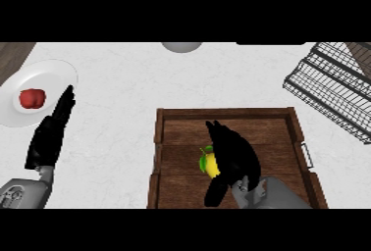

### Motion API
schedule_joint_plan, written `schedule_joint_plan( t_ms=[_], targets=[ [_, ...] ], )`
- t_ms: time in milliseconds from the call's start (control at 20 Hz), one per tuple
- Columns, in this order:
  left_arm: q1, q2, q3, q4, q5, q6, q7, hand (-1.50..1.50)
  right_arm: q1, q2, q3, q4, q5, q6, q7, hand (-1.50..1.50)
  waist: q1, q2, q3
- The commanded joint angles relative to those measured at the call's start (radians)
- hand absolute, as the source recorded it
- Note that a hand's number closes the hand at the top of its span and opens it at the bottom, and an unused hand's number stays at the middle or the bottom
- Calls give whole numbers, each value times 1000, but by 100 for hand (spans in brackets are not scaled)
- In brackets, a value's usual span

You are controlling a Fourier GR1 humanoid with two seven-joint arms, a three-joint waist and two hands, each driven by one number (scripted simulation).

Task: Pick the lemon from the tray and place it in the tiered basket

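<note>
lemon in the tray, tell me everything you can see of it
The lemon is small, yellow and smooth-looking, with a green bit at its upper end. It lies on the brown wooden floor of the tray, near the tray's middle. Only its left part shows, because the black right hand covers its right side, with the fingers stretched past it and the thumb below it. The hand appears to be against the lemon and not yet curled round it.

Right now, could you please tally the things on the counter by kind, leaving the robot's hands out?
Food items: 2 (lemon in the tray, red item on the plate)
Holders: 3 (tray, plate, tiered basket)
Grey round thing, cut off at the top edge: 1
Black thing, cut off at the top edge: 1
Total: 7
</note>
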Motion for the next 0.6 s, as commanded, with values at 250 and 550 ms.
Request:
schedule_joint_plan(
  t_ms=[250,550],
  targets=[
    [62,-20,7,-113,-31,-2,51,0,-10,48,-88,101,-3,102,55,-150,7,-1,1],
    [29,-19,65,-43,-32,-48,4,0,48,112,-71,156,26,111,10,150,1,0,0]
  ],
)
